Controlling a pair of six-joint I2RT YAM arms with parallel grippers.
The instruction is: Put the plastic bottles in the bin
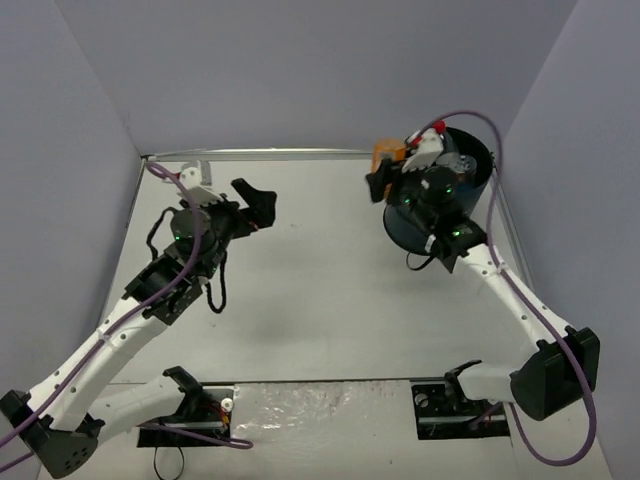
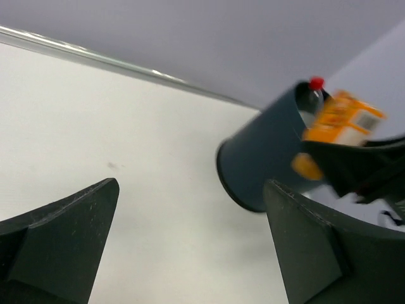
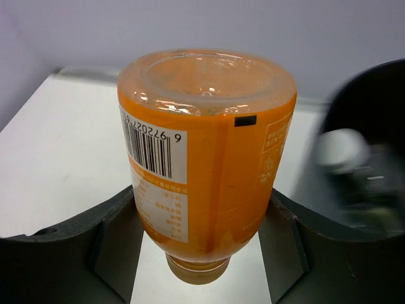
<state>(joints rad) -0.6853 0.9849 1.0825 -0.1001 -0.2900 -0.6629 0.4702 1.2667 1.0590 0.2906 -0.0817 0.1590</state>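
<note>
"While the right arm reaches across the bin [image 1: 402,232], what could go wrong?"

"That dark bucket is already piled high: a red cap [image 1: 438,128] pokes above its rim. The right gripper [image 3: 202,223] clamps the orange bottle [image 3: 209,158] cap-down at the rim's left edge, and I can't say it sits fully over the opening. Let go there and it could clip the rim or bounce off the pile and drop to the table [image 1: 300,300]. The arm could also nudge the bucket."

"And the left gripper [image 2: 190,190]?"

"Jaws wide, holding nothing, hanging above bare table, well apart from the bucket."

"Anything readable on the bottle?"

"White panel with a barcode, digits beside it, upside down; I make out 6 and 972. Smaller print runs below and on the orange side, too fine to read. No brand that I can tell."
</note>
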